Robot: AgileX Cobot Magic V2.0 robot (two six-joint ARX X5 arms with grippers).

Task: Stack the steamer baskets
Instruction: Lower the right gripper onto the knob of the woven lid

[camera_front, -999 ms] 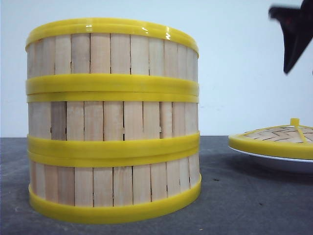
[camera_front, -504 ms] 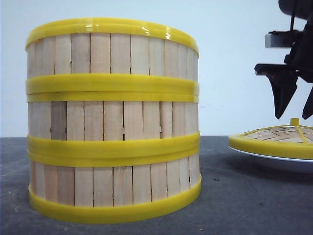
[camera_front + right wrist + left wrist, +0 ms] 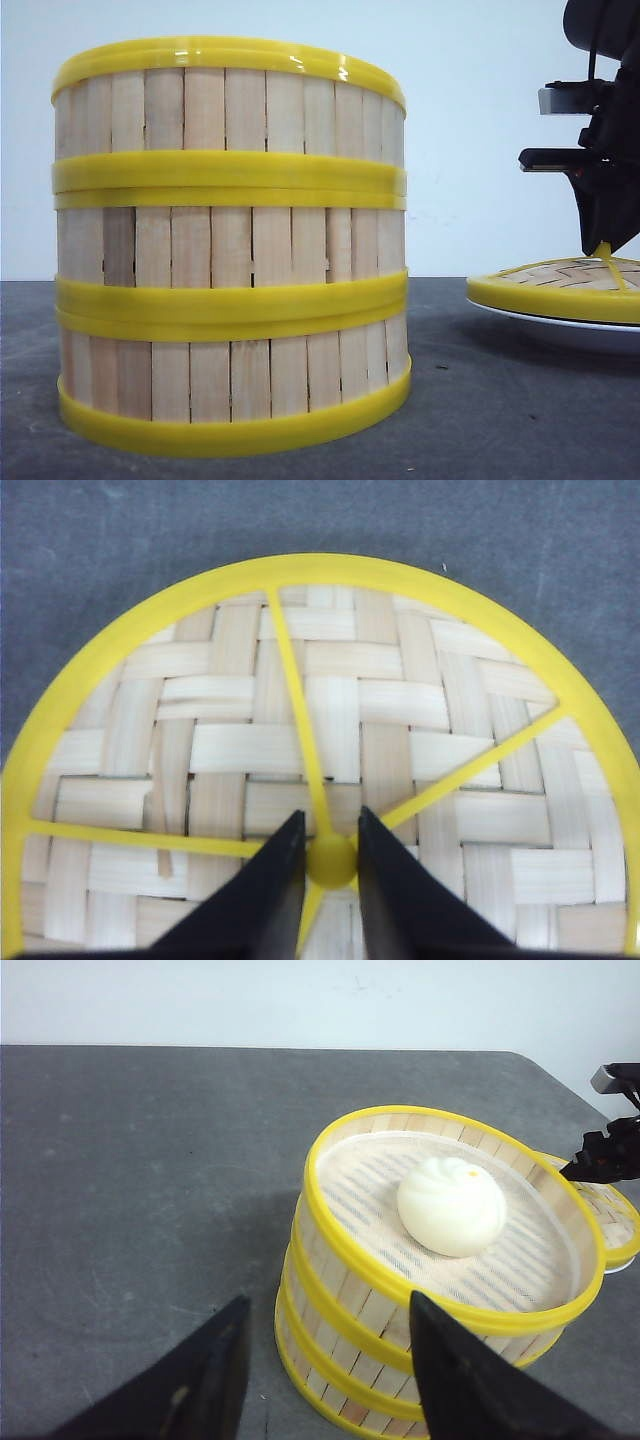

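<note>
Three steamer baskets stand stacked in one column (image 3: 230,250) on the dark table, filling the left of the front view. The top basket (image 3: 520,1270) holds a white bun (image 3: 451,1205) on a cloth liner. My left gripper (image 3: 328,1300) is open above the table beside the stack, its black fingers touching nothing. My right gripper (image 3: 330,825) is shut on the yellow knob (image 3: 331,860) of the woven lid (image 3: 330,710). The lid (image 3: 555,290) lies on a white plate (image 3: 570,330) to the right of the stack, with the right gripper (image 3: 600,245) above its centre.
A pale wall runs behind the table. Bare dark tabletop (image 3: 150,1160) lies left of the stack. The lid and plate sit close to the stack's right side, about one hand-width away.
The right gripper has come down from the upper right onto the lid and its fingers have met on the knob. The stack and the lid have not moved.
</note>
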